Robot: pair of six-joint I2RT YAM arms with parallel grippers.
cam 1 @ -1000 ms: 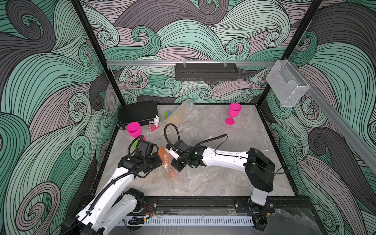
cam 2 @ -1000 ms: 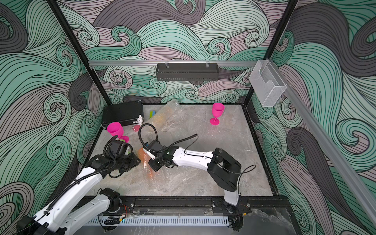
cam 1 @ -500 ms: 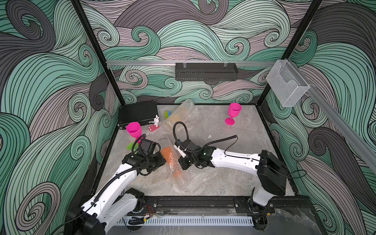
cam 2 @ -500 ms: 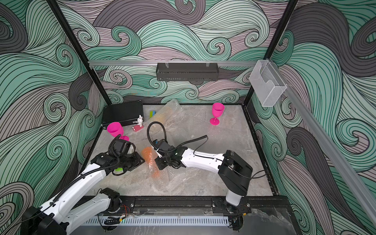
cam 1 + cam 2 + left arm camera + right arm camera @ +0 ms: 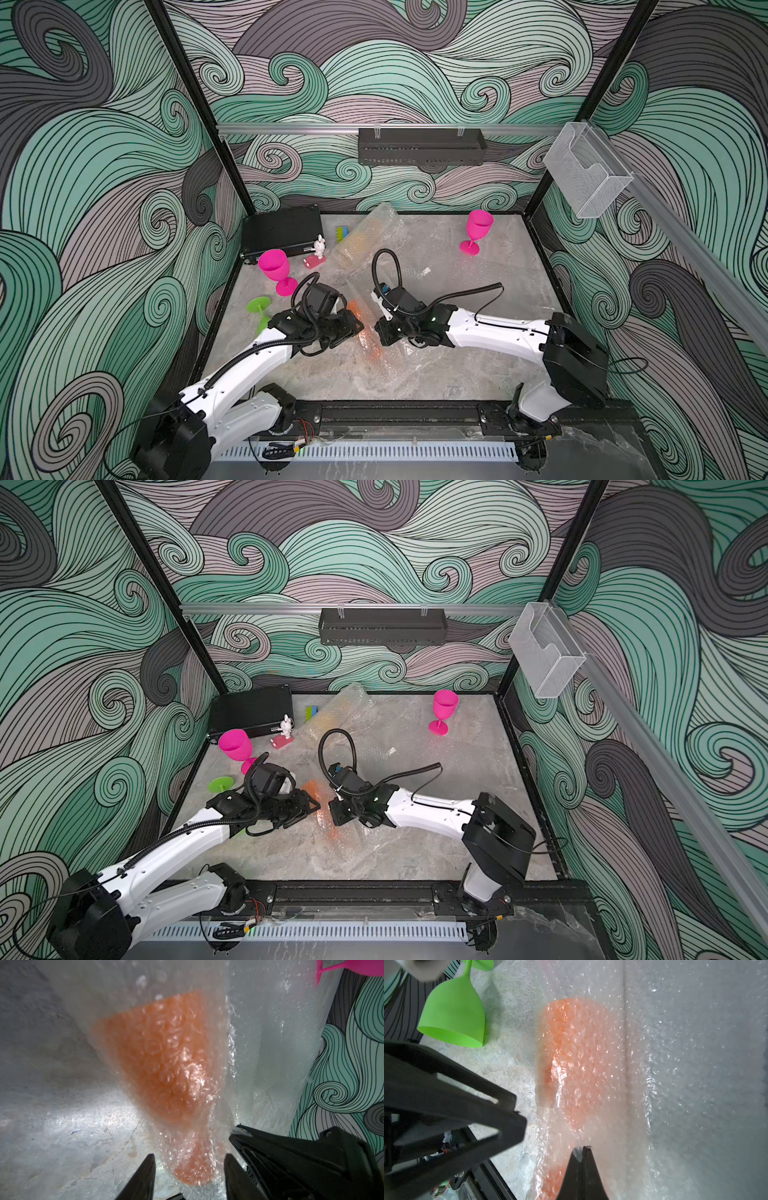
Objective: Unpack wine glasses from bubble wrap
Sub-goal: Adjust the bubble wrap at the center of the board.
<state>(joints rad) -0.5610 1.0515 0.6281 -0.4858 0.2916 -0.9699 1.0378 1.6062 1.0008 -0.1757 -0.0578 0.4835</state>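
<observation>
In both top views the orange goblet [image 5: 354,308] lies on the marble table [image 5: 478,382] between the two grippers. Its long axis slants back to front, cup toward the back, foot toward the front. The bubble wrap [image 5: 390,365] blurs it to two orange patches, and the stem is hard to make out.

The left wrist view shows the left gripper [image 5: 189,1176] parted, the wrapped foot showing between its fingers.

The right wrist view shows the right gripper [image 5: 582,1152] pinched shut on bubble wrap beside the stem. The foot runs off the edge.
</observation>
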